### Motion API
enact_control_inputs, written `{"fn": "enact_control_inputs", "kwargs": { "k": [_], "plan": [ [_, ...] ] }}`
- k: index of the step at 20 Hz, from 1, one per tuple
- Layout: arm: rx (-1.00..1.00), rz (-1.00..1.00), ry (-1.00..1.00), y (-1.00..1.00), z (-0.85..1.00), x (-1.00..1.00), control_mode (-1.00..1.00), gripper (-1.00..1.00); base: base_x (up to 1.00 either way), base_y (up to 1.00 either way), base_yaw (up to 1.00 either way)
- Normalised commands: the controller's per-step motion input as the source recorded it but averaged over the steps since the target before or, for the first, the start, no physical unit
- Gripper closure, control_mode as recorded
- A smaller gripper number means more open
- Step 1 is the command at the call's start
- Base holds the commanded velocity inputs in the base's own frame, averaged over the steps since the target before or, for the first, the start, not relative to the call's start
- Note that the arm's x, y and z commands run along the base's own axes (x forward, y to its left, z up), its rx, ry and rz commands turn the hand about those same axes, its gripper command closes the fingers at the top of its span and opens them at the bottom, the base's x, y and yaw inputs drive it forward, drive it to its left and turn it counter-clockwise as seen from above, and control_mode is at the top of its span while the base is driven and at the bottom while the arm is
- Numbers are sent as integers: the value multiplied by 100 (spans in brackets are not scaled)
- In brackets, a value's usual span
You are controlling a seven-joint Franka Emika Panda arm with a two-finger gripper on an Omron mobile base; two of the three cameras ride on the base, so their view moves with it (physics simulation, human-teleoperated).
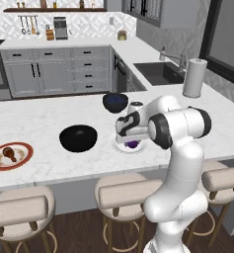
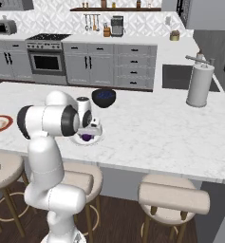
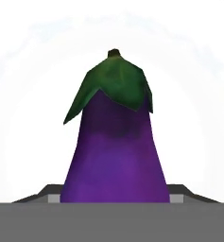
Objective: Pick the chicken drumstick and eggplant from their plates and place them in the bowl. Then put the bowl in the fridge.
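The dark purple eggplant (image 3: 116, 151) with its green cap lies on the white plate (image 1: 119, 147) near the counter's front edge. My gripper (image 3: 116, 196) reaches down onto it, and its two dark fingertips (image 3: 51, 194) press against the eggplant's sides. In the base views the hand hangs just above the eggplant (image 1: 133, 145) (image 2: 87, 137). The black bowl (image 1: 78, 137) stands to the left of this plate. Far left, the chicken drumstick (image 1: 10, 153) rests on the red-rimmed plate (image 1: 24, 160). The fridge is out of view.
A smaller dark blue bowl (image 1: 115, 102) sits behind the white plate. A paper towel roll (image 1: 194, 78) stands at the right by the sink (image 1: 158, 72). Padded stools (image 1: 123, 195) line the counter's near side. My own arm rises close in front of the counter.
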Motion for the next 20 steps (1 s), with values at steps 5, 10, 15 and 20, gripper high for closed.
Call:
{"fn": "enact_control_inputs", "kwargs": {
  "k": [5,10,15,20],
  "plan": [
    [-1,3,-6,23,34,-43,-100,100,0,0,0],
    [1,6,0,41,100,-51,-100,100,0,0,0],
    [12,8,0,51,83,-32,-100,100,0,0,0],
    [13,9,-8,78,37,-4,-100,100,0,0,0]
  ]
}}
